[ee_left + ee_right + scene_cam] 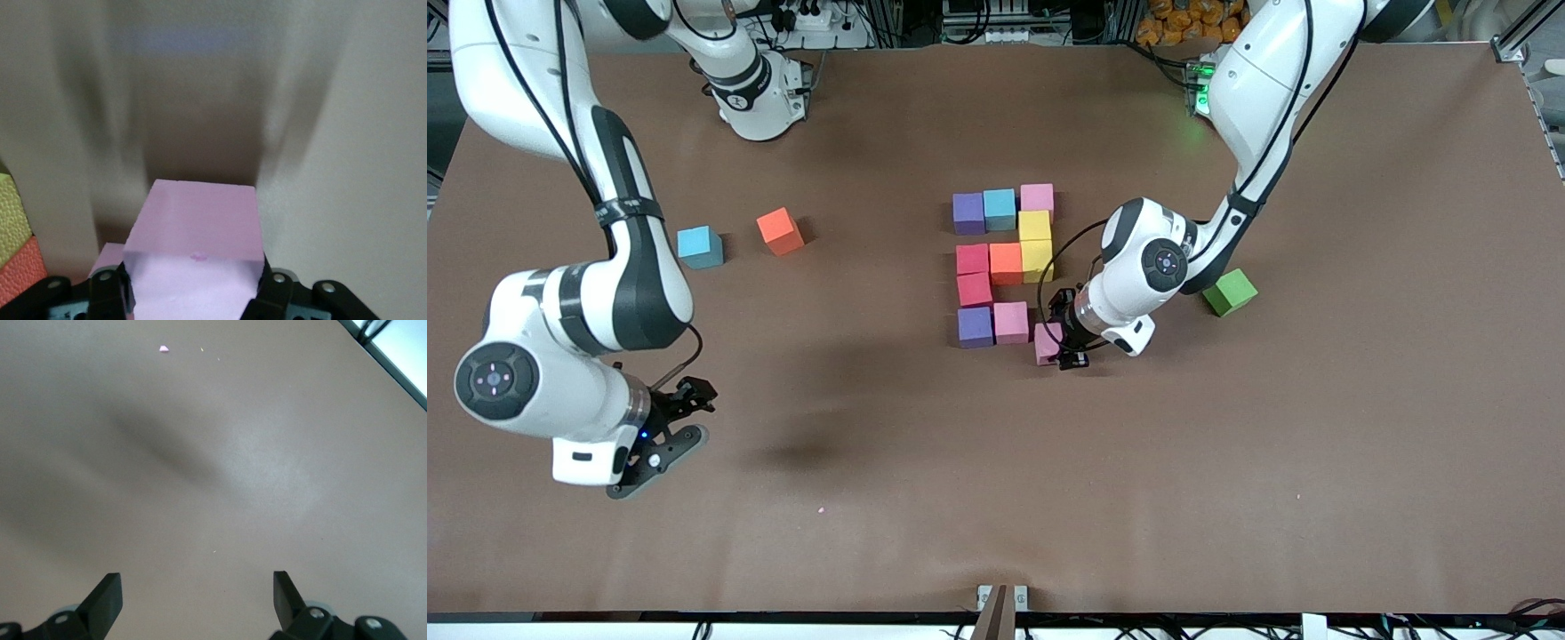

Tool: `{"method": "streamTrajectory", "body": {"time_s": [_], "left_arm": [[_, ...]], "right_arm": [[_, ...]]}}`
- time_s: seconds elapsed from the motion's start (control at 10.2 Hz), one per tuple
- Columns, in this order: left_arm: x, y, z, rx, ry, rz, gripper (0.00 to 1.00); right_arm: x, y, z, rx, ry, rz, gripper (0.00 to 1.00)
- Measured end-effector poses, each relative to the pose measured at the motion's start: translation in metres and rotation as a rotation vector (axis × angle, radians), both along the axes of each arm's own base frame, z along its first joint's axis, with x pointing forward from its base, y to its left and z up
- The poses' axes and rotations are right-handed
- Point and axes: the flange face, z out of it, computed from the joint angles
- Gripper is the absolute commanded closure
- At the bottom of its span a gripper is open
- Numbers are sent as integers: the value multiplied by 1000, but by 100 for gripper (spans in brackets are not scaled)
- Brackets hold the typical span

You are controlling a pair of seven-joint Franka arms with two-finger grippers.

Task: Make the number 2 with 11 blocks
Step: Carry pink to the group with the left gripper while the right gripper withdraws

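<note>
Foam in pink fills the left gripper (1060,348): its jaws clamp a pink cube (1047,342) by two opposite sides, low over the table (1227,462), just beside the pink cube (1011,322) that ends the bottom row of the number 2 (1005,264). That row has only a purple cube (975,326) and this pink one, so the clamped cube looks meant for the empty corner, and it is carried square to its neighbours so it can abut them. In the left wrist view the cube (193,257) sits between the fingers (107,293). The right gripper (667,436) moves over bare table, jaws spread wide with nothing between them, well apart from the digit. A blue cube (699,246), a red-orange cube (780,230) and the green cube (1230,292) lie outside the figure.
</note>
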Motion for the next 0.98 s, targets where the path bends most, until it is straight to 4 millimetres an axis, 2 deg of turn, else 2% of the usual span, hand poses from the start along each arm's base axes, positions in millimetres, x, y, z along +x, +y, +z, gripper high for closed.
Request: {"method": "streamTrajectory", "body": {"time_s": [0.39,0.59,0.78,0.98], "left_arm": [[-18,1,-4,16,-2,-22,100],[-29,-2,-4,8,-22,-16,100],[-35,-5,-5,0,-26,-3,99],[-36,-5,-5,1,-24,0,99]], "right_arm": [[-70,4,-21,-24,83,-81,0],[-110,19,-32,-46,135,-130,0],[-147,27,-33,-69,165,-170,0],[-168,22,-23,-69,181,-252,0]]}}
